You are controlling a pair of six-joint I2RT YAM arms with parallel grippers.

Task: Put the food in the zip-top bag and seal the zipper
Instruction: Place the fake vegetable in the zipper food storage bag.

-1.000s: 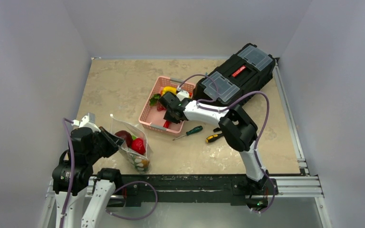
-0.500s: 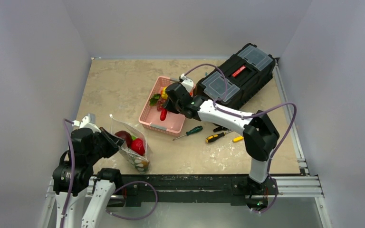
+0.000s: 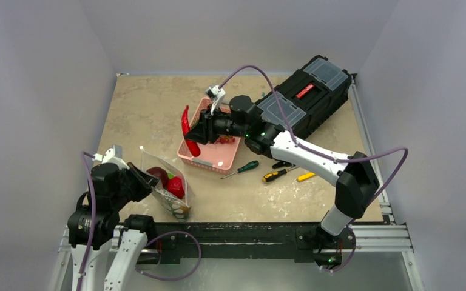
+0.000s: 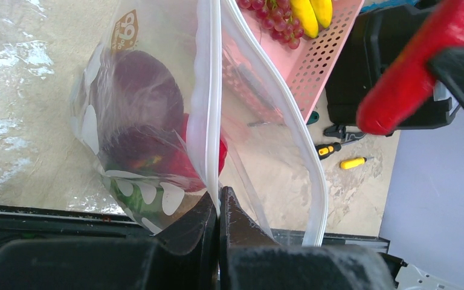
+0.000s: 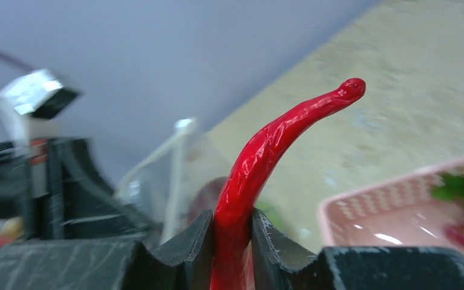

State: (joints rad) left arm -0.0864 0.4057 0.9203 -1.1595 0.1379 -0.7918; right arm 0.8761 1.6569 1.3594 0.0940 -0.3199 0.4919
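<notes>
My right gripper (image 3: 201, 134) is shut on a long red chilli (image 3: 186, 127) and holds it in the air over the left edge of the pink basket (image 3: 215, 160). The right wrist view shows the chilli (image 5: 266, 151) upright between the jaws (image 5: 232, 226), with the bag (image 5: 181, 175) blurred beyond it. My left gripper (image 4: 219, 199) is shut on the zipper (image 4: 208, 90) of the zip-top bag (image 3: 170, 182) and holds its mouth open. Red and dark-red round pieces (image 4: 145, 84) lie inside the bag. Grapes (image 4: 275, 15) and bananas (image 4: 311, 12) lie in the basket.
A black toolbox (image 3: 303, 97) stands at the back right behind the basket. A green-handled screwdriver (image 3: 243, 168), a black-and-yellow one (image 3: 276, 176) and a yellow one (image 3: 305, 177) lie on the table right of the basket. Walls close in the left, back and right.
My right gripper has lifted the red chilli out of the basket and swung it up and to the left, toward the bag. The left gripper and the bag have not moved.
</notes>
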